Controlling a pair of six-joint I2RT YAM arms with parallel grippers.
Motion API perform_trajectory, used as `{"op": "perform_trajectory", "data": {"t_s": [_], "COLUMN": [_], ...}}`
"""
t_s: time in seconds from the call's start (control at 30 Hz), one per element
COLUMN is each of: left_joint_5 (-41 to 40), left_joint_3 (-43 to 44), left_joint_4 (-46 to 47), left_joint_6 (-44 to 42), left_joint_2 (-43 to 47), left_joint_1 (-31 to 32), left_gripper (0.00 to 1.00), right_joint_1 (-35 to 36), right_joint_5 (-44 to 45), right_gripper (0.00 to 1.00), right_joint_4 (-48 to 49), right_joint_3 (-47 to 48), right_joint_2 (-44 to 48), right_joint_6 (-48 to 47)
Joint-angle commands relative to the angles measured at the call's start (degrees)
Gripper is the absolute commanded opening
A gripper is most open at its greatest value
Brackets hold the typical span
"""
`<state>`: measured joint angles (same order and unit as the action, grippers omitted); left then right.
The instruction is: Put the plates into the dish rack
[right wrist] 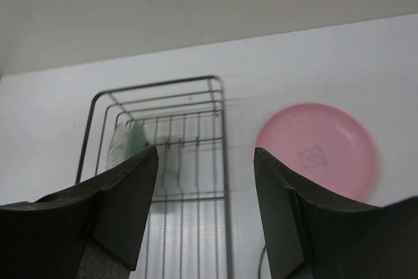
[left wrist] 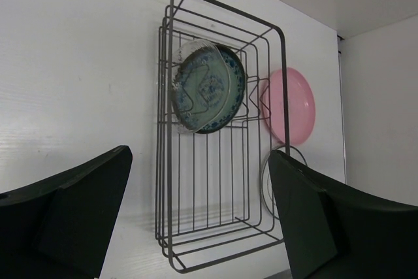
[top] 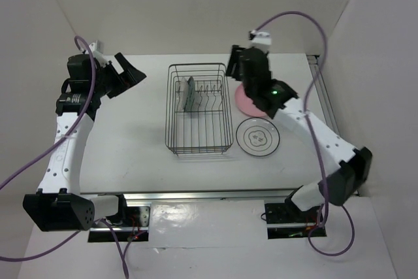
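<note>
Racked: teal patterned round plate [left wrist: 222,86], clear glass squarish plate [left wrist: 178,89] stand on edge, propped by black wire dish rack [top: 199,139] prongs; left tool [left wrist: 201,153], right tool [right wrist: 206,151] spread, empty.

Black wire dish rack [top: 199,109] holds teal patterned plate [left wrist: 212,89] upright, clear glass plate [left wrist: 183,57] seemingly against it; pink plate [right wrist: 317,148], white ringed plate [top: 258,137] lie flat alongside.

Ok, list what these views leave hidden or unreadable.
- Top view: the right arm covers much of the pink plate. The two plates standing in the dish rack are nearly edge-on in this view, their faces hard to make out.
- Left wrist: its own finger hides most of the ringed plate.
- Right wrist: the pink plate's centre mark is blurred.
</note>
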<state>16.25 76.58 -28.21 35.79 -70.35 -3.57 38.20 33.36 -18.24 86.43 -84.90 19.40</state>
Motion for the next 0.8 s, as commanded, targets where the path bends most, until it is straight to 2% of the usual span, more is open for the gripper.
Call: {"op": "perform_trajectory", "data": {"t_s": [0.0,0.07,0.17,0.2,0.23,0.27,0.3,0.4,0.53,0.6,0.77], "left_joint_5": [5.01,6.51,7.04,7.04,6.08,4.94,4.24,0.11,0.79,4.47,9.14], "left_joint_3": [-0.81,-0.81,-0.81,-0.81,-0.81,-0.81,-0.81,1.29,5.77,5.78,6.92], "left_joint_4": [4.56,4.56,5.09,5.09,5.09,5.09,5.09,1.85,-1.59,-1.07,0.87], "left_joint_6": [-1.78,-1.78,-1.78,-1.78,-1.78,-1.78,-1.78,-2.30,-2.83,-1.78,0.16], "left_joint_2": [1.70,1.70,2.32,2.32,2.93,2.93,2.93,1.80,-3.20,-5.23,-11.82], "left_joint_1": [0.23,0.23,0.76,1.28,1.29,1.29,1.29,0.24,-3.80,-6.79,-11.02], "left_gripper": [1.00,1.00,1.00,1.00,1.00,1.00,1.00,1.00,1.00,1.00,1.00], "right_joint_1": [-7.59,-11.37,-18.22,-23.64,-26.91,-30.43,-35.77,-40.98,-44.60,-44.61,-44.08], "right_joint_5": [-8.30,-12.16,-16.55,-18.67,-21.12,-28.54,-31.75,-36.60,-40.39,-43.02,-43.03], "right_gripper": [0.68,0.68,0.80,0.81,0.83,0.85,0.86,0.87,0.89,0.89,0.89], "right_joint_4": [1.11,-0.04,-2.93,-3.64,-4.17,-4.17,-3.13,0.22,5.65,8.47,15.86], "right_joint_3": [-3.10,-5.48,-7.94,-8.64,-11.00,-12.76,-14.78,-20.59,-26.39,-30.34,-36.06], "right_joint_2": [8.15,10.71,14.50,14.50,15.02,15.03,14.51,12.75,9.85,8.45,3.61], "right_joint_6": [-1.38,-1.38,-1.38,-1.38,-0.86,-0.33,0.54,3.54,4.86,5.39,5.91]}}
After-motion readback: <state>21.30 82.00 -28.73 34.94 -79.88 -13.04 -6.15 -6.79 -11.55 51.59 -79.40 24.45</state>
